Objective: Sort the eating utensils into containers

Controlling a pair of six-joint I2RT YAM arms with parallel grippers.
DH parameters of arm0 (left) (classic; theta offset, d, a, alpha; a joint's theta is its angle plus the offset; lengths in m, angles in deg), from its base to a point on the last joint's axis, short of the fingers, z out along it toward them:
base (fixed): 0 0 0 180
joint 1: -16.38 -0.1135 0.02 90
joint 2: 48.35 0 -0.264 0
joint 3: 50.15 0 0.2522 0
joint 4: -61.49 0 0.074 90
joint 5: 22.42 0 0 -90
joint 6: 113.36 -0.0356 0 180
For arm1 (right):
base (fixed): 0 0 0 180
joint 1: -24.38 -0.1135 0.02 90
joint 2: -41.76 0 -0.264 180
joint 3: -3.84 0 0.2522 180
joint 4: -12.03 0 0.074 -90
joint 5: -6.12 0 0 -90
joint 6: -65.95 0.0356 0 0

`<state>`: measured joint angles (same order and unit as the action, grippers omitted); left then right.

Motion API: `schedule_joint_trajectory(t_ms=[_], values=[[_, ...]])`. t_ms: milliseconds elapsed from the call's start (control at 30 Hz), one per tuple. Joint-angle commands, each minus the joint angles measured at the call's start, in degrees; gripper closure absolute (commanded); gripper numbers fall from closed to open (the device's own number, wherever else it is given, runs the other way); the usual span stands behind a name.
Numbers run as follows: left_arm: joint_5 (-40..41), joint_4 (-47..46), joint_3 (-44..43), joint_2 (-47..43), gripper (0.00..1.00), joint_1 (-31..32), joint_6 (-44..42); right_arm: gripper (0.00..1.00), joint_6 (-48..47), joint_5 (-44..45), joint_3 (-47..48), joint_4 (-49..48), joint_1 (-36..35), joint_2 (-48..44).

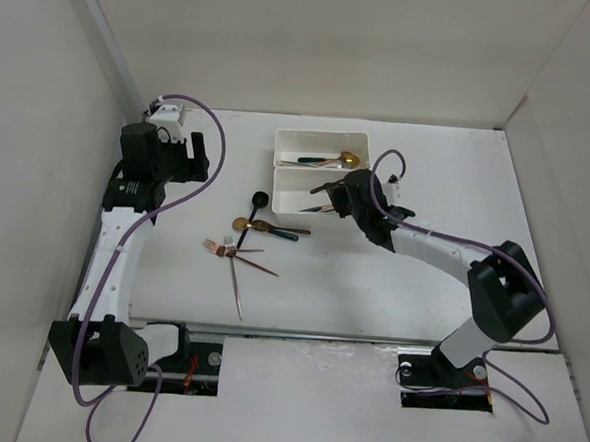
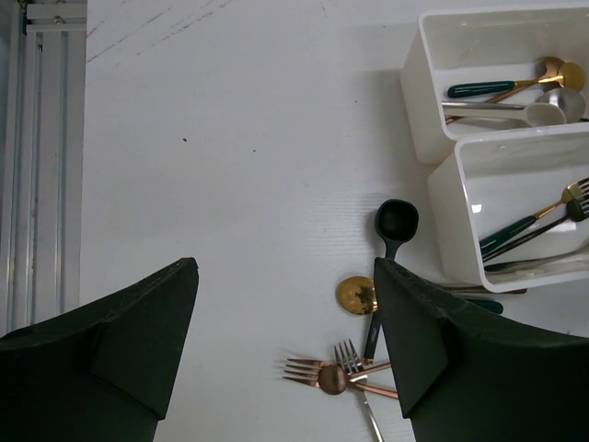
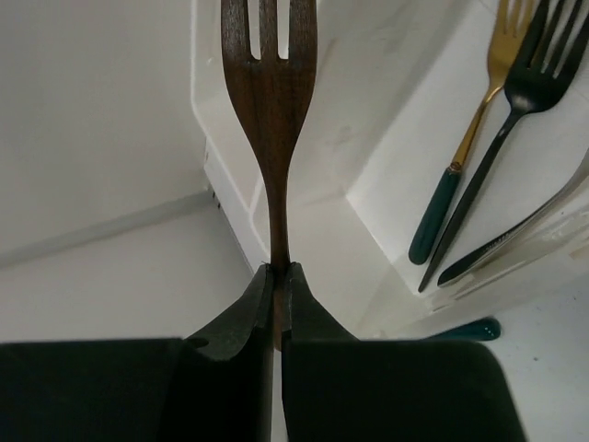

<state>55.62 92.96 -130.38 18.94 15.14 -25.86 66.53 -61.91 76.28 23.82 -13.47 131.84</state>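
Right gripper (image 3: pixel 278 274): jaws closed on the handle of a dark brown wooden fork (image 3: pixel 271 101), its tines over the nearer shallow white plastic tray (image 3: pixel 368 101), which holds other forks. Left gripper (image 2: pixel 285 267): jaws wide apart, empty, above the white table (image 2: pixel 230 138). Loose forks and spoons (image 1: pixel 241 224) lie left of the trays.

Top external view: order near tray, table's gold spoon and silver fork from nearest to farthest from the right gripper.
1. Near tray, right by the right gripper.
2. Gold spoon, off to its left.
3. Silver fork, farther left, lowest in view.
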Motion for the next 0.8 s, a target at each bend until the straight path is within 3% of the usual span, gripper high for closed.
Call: schedule_joint_trajectory(t_ms=[0,300,433,633,767], values=[[-0.1,-1.5,0.9,-2.4,0.25,-0.3,0.5,1.00,11.1,4.9,4.4,-1.0,-1.3,2.4],[-4.4,-1.5,6.7,-4.1,0.25,-0.3,1.0,1.00,12.9,0.3,7.4,0.7,0.0,7.6],[-6.3,-1.5,8.8,-4.1,0.25,0.3,1.5,0.61,14.2,-2.2,8.0,2.1,0.0,9.1],[-6.3,-1.5,10.9,-4.1,0.25,1.4,0.2,0.44,12.9,-3.5,10.8,2.1,0.0,9.1],[-8.6,-1.5,12.2,-3.6,0.24,2.7,-2.8,0.41,2.3,-3.7,16.1,2.1,0.0,8.0]])
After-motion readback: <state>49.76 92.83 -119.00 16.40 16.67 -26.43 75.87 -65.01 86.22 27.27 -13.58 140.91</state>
